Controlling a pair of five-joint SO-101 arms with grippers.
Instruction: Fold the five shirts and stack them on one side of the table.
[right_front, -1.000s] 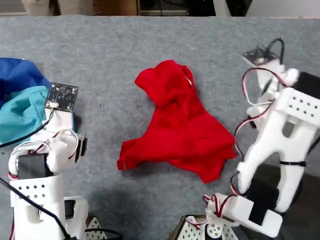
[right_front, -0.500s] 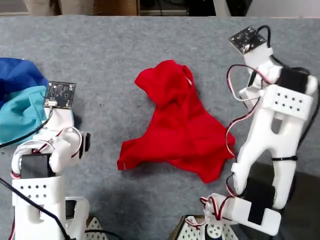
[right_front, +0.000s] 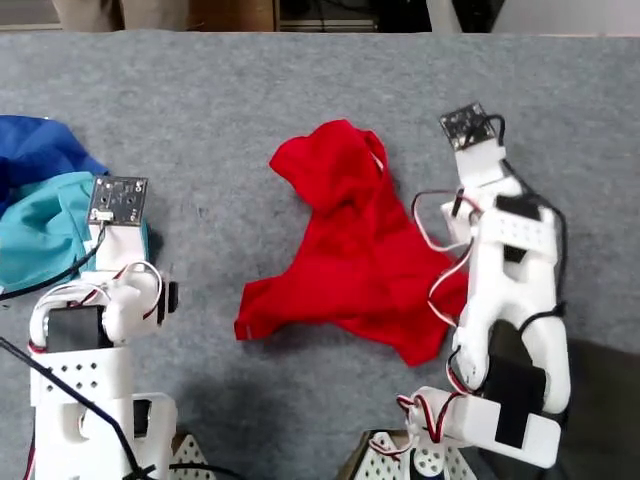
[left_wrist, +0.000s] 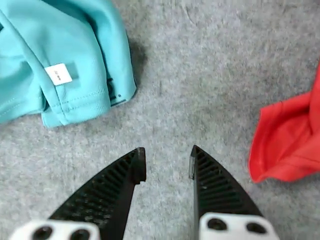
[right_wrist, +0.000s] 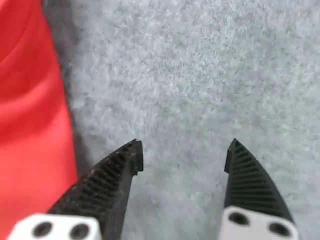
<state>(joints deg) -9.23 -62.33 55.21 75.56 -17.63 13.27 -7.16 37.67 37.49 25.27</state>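
Red shirt (right_front: 355, 255): I see it crumpled and unfolded in the middle of the table, one sleeve end pointing toward the left arm.
Teal shirt (right_front: 40, 225): bunched near the table's left side, just beside the left arm's wrist; my left wrist view shows a hem and a small white tag.
Blue shirt (right_front: 35, 145): a loose heap touching the teal shirt on its far side.
Right claw (right_wrist: 184, 155): fingers spread wide, gripping nothing; it hangs over bare table with the red shirt's right edge just beside one finger.
Left claw (left_wrist: 167, 162): fingers apart by a narrower gap, empty; it hangs over bare table between the teal shirt and the red sleeve end, touching neither.
Table (right_front: 200, 120): covered in grey felt-like cloth, under all three shirts and both arms.
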